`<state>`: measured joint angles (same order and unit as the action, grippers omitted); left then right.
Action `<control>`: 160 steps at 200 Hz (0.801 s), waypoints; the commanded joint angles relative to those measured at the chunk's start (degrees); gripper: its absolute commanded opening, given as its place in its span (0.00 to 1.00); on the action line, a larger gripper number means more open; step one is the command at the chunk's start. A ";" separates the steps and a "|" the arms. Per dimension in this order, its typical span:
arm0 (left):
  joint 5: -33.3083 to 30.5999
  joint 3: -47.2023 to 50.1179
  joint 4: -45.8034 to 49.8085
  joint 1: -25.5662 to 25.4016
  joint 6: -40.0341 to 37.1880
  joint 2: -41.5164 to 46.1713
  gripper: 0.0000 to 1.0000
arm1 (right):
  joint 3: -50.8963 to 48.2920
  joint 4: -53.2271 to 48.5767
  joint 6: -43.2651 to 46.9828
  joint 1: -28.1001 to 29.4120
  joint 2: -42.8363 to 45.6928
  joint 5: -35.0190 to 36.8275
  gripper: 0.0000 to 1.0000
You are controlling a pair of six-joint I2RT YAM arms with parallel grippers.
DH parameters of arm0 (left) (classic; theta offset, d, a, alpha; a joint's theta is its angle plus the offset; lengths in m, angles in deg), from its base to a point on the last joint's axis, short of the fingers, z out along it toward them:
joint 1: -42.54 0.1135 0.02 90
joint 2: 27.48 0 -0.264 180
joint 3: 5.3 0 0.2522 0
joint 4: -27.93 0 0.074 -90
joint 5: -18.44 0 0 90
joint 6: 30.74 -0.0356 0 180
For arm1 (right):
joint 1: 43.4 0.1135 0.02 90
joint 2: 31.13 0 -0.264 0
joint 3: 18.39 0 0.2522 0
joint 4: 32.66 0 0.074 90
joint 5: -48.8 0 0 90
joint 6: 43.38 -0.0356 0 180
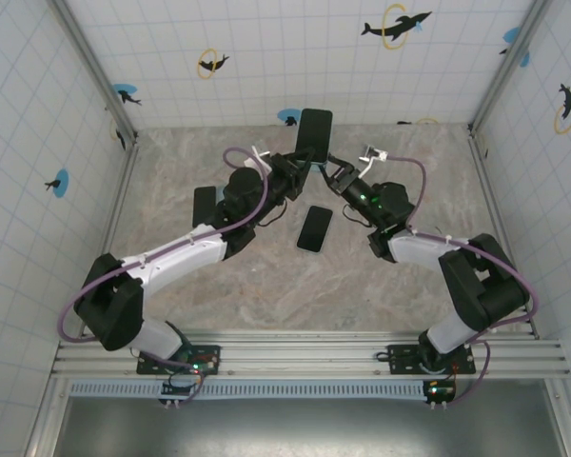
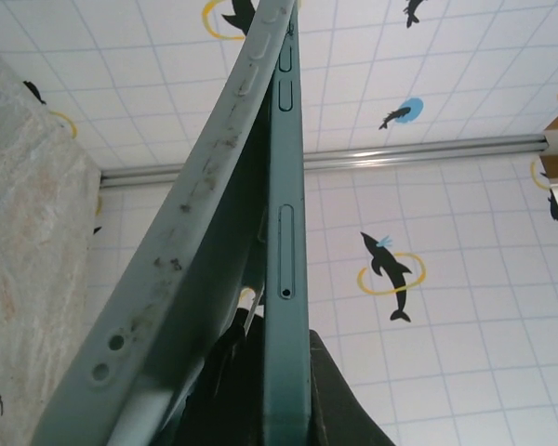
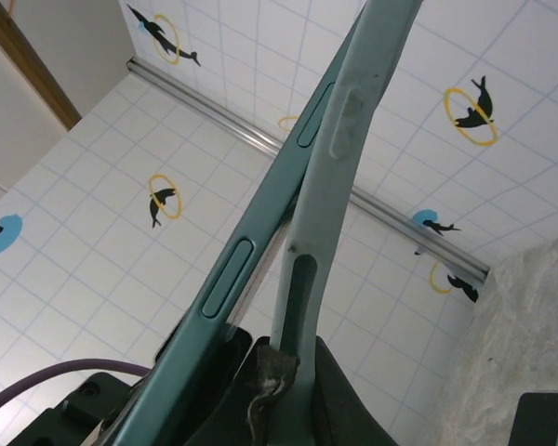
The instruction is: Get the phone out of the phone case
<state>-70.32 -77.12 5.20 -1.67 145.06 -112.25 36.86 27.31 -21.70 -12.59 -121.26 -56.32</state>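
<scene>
Both grippers hold the phone [image 1: 315, 129] and its case upright over the far middle of the table. In the left wrist view my left gripper [image 2: 286, 372] is shut on the teal phone [image 2: 286, 279] at its edge. The pale green phone case [image 2: 186, 251] bows away from the phone on the left, still joined to it at the top. In the right wrist view my right gripper [image 3: 298, 372] is shut on the phone case [image 3: 353, 121] at its thin side wall, and the phone [image 3: 232, 279] leans off to the left. From above, the left gripper [image 1: 300, 171] and right gripper [image 1: 338, 176] meet under the phone.
A second phone [image 1: 315, 228] lies flat, screen up, on the marble table [image 1: 295, 295] just in front of the grippers. A dark flat object [image 1: 205, 203] lies beside the left arm. Tiled walls close in the table on three sides.
</scene>
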 commanded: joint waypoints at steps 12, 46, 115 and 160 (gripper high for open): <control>-0.45 -4.28 -1.18 -0.31 -1.19 1.21 0.03 | -0.37 -8.23 3.81 0.92 2.88 5.96 0.01; -0.63 -5.02 0.31 -1.65 -2.11 1.98 0.00 | 0.18 -17.66 2.72 -0.24 3.33 11.35 0.01; -2.35 8.70 5.81 2.37 -3.27 11.86 0.00 | -1.46 -19.95 4.06 -2.08 2.71 10.09 0.01; 1.39 22.04 1.18 10.08 -0.99 15.41 0.00 | 0.59 -25.37 6.28 0.58 -0.34 8.36 0.02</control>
<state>-70.74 -60.38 11.25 5.33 143.14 -98.19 36.49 5.87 -17.91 -13.64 -119.97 -47.49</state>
